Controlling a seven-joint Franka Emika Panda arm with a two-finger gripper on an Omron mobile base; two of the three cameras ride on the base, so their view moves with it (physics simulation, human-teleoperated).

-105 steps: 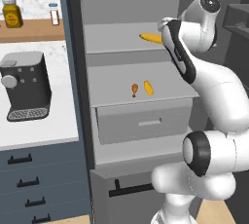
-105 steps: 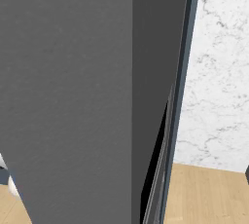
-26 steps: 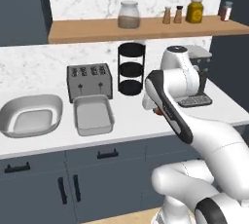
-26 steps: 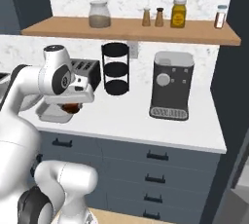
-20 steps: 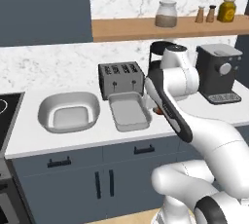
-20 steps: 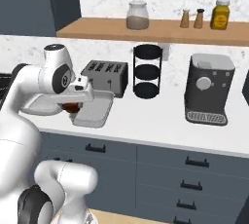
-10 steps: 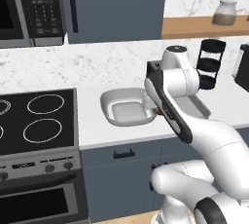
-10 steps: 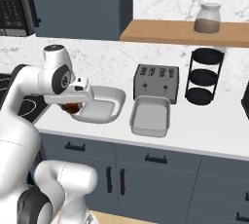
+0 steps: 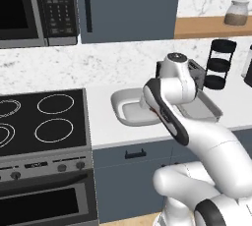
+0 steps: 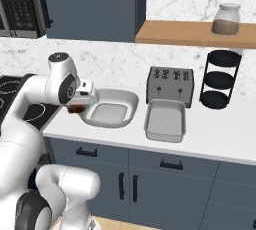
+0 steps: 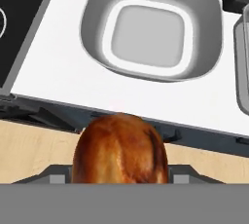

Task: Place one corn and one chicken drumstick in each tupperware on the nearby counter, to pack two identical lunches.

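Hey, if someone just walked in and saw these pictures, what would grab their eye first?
Probably the glossy brown chicken drumstick held in the end effector, looming large in the hand view. Just beyond it sits the deep rounded tub, empty on the white counter, with the shallower tray beside it in front of the toaster.

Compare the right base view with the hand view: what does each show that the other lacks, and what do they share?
Right base view alone: the whole toaster, the black tiered rack, the wooden shelf with its jar, and the whole rectangular tray.

Hand view alone: a close look at the chicken drumstick held in the tool, its browned bulb end toward the camera.

Both: the empty rounded tub on the white counter, and part of the stove top.
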